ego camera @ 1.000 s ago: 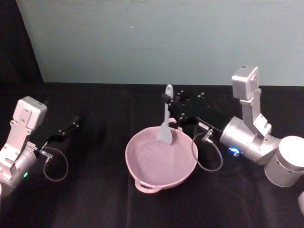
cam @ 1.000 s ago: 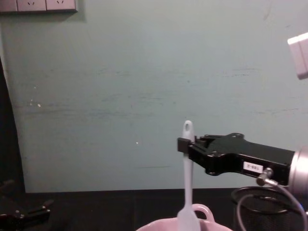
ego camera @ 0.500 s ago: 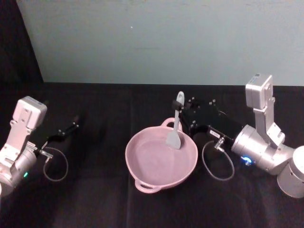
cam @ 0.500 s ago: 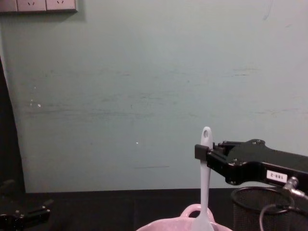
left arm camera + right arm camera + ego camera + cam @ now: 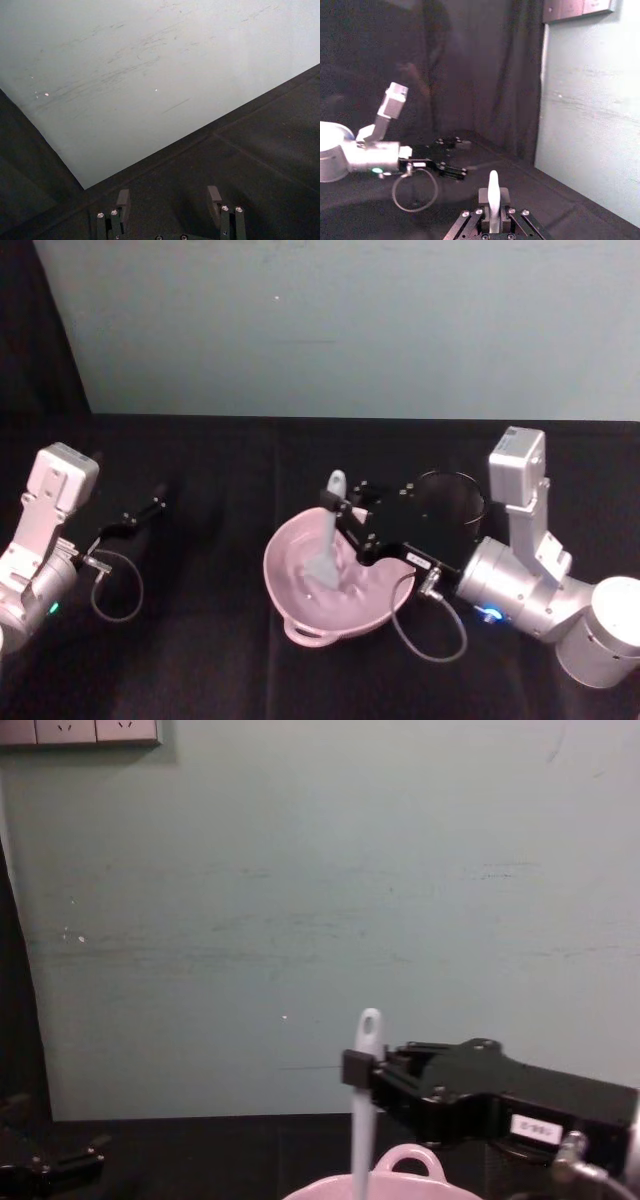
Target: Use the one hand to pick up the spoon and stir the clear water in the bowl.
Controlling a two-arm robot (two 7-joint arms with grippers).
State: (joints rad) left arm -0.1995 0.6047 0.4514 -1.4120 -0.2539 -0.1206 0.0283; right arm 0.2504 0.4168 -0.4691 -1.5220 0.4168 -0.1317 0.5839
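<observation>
The pale pink bowl (image 5: 300,600) sits mid-table, its loop handle toward me. My right gripper (image 5: 333,512) reaches over the bowl from the right, shut on the handle of the white spoon (image 5: 328,540). The spoon stands nearly upright, its blade down in the bowl's left half. In the chest view the right gripper (image 5: 358,1069) clamps the spoon (image 5: 364,1120) just below its oval hole, above the bowl's rim (image 5: 400,1186). The right wrist view shows the spoon's handle (image 5: 493,192) pinched between the fingers. My left gripper (image 5: 148,510) hangs open above the table at the left.
A black wire-mesh cup (image 5: 455,500) stands behind the right arm, to the bowl's right rear. Black cloth covers the table (image 5: 210,660), and a teal wall (image 5: 330,320) rises behind it. Grey cables loop beside both wrists.
The right gripper has carried the spoon from the bowl's far right side toward me and to the left, with the blade now lower inside the bowl. The left arm has stayed still.
</observation>
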